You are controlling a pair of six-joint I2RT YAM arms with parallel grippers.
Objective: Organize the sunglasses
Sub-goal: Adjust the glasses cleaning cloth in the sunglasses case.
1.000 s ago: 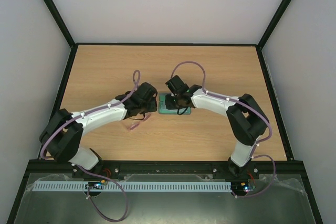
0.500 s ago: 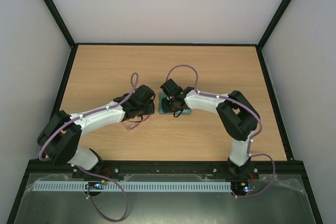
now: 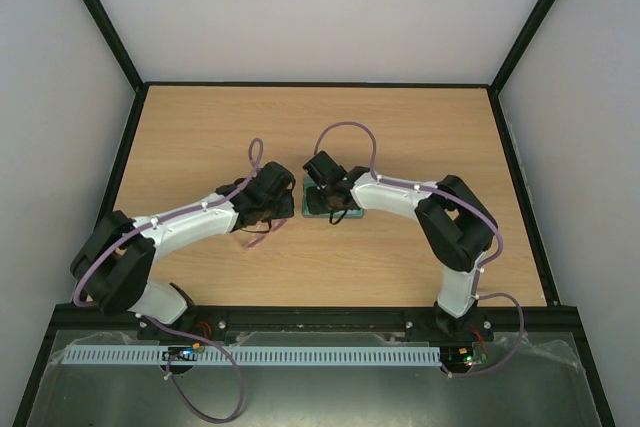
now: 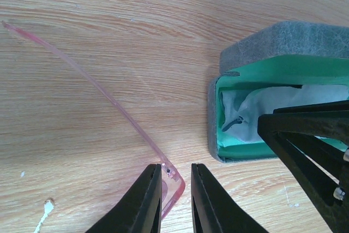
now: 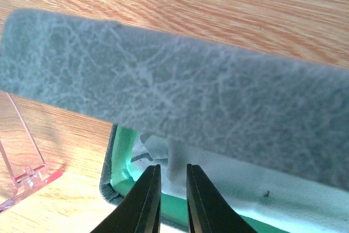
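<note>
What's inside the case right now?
A crumpled pale cloth on the green lining, under the right gripper's open fingers. The lid and gripper cover the rest of the interior. The sunglasses are outside, in the left gripper.

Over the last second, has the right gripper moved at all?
Yes. In the top view the right gripper has slid left over the case, which stays put, ending nearer the case's left end.

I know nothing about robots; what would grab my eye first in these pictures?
The left arm and right arm meet at mid-table over an open grey case lined bright green. Beside it, pink see-through sunglasses sit with one corner between the left gripper's fingers, while the right gripper dips into the case, where a pale cloth lies.
</note>
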